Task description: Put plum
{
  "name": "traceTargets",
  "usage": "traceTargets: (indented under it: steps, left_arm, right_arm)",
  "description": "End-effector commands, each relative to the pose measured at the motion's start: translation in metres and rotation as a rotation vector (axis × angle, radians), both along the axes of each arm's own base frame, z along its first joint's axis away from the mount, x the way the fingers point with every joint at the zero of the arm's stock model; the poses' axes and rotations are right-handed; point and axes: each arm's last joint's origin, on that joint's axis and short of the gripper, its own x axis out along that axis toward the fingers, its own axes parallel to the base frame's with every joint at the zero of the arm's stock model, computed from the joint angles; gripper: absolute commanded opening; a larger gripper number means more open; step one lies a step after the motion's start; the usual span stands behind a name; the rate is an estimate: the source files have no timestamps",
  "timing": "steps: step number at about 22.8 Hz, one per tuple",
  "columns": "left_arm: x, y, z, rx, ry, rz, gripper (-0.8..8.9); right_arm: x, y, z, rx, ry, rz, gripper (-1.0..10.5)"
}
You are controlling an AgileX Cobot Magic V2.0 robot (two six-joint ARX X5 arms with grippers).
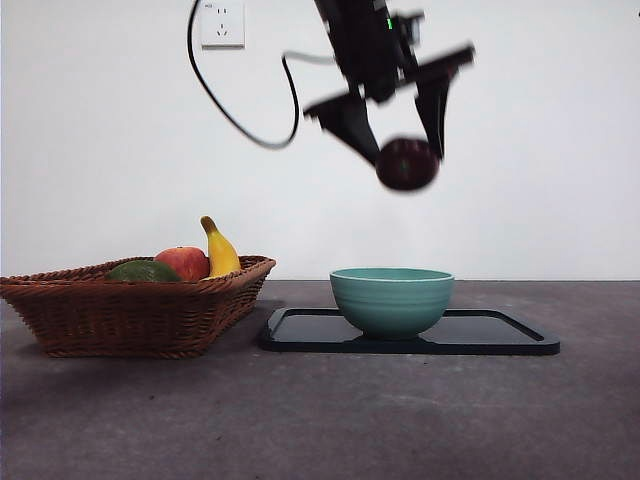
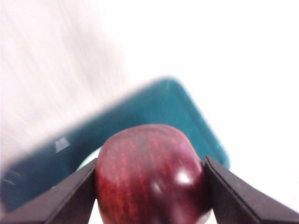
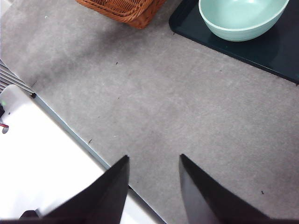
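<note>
Grey worktop (image 1: 320,420). Wicker basket (image 1: 130,310) on one side, holding red apple (image 1: 183,262), banana (image 1: 220,250) upright at the back, dark green fruit (image 1: 143,271). Black tray (image 1: 500,333) just beside basket, carrying teal bowl (image 1: 391,298). White wall behind, with socket (image 1: 222,24); black cable (image 1: 235,115) hanging from robot arm.

Left wrist view: background motion-blurred; tray (image 2: 154,112) only smeared teal-dark shape, edges soft. Plum (image 2: 152,175) cut off by frame edge, underside unseen. Bowl there mostly hidden behind plum.

Front view: left gripper (image 1: 400,130) and plum (image 1: 407,164) blurred; arm cropped at frame top. Green fruit (image 1: 143,271) and apple (image 1: 183,262) partly hidden by basket (image 1: 130,315) rim.

Right wrist view: basket (image 3: 124,9), bowl (image 3: 240,18), tray (image 3: 275,51) cropped by frame edges.
</note>
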Motion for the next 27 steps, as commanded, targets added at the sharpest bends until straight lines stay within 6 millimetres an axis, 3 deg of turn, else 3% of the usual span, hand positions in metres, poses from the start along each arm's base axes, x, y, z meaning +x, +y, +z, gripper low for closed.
traceTargets:
  steps: [1, 6, 11, 21, 27]
  left_arm:
    - [0.003, 0.017, 0.033, -0.036, -0.073, 0.014, 2.75]
    - [-0.011, 0.084, 0.108, -0.087, -0.239, 0.143, 2.75]
    - [-0.034, 0.141, 0.149, -0.080, -0.349, 0.277, 2.75]
    - [-0.063, 0.180, 0.185, -0.116, -0.435, 0.328, 2.75]
    - [-0.110, 0.218, 0.223, -0.184, -0.546, 0.381, 2.75]
  right_arm:
    - [0.001, 0.001, 0.001, -0.004, -0.018, 0.007, 1.7]
    - [0.001, 0.001, 0.001, -0.004, -0.018, 0.008, 1.7]
    - [0.001, 0.001, 0.002, -0.007, -0.026, 0.015, 1.7]
    - [-0.001, 0.000, 0.003, -0.003, -0.039, 0.014, 1.7]
    - [-0.002, 0.000, 0.003, -0.007, -0.047, 0.022, 1.7]
